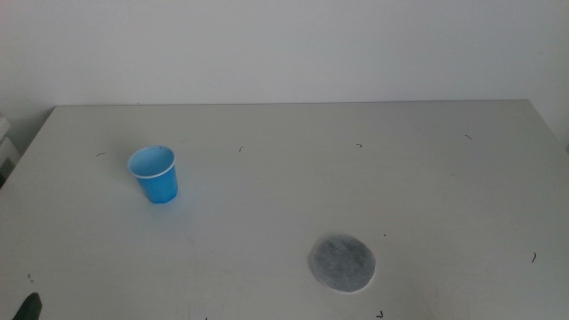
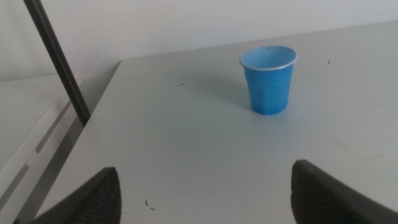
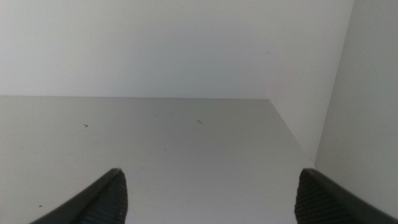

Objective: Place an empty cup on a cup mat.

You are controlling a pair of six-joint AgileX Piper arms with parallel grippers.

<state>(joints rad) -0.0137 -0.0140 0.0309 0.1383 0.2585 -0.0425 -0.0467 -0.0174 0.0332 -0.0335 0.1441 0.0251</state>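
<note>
Blue cup (image 2: 268, 80) — upright, apart from grey mat (image 1: 341, 263); left gripper (image 2: 205, 193) spread wide, empty, aimed for pickup — right gripper (image 3: 208, 196) likewise open, idle.

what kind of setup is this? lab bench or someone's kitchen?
Probably a lab test bench: a bare white table against a blank wall, holding only a blue cup and a grey cup mat. Both tools wait open, near the table's front.

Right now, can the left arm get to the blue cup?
Probably yes. The left gripper is open and faces the upright blue cup across bare table, with nothing between them.
</note>
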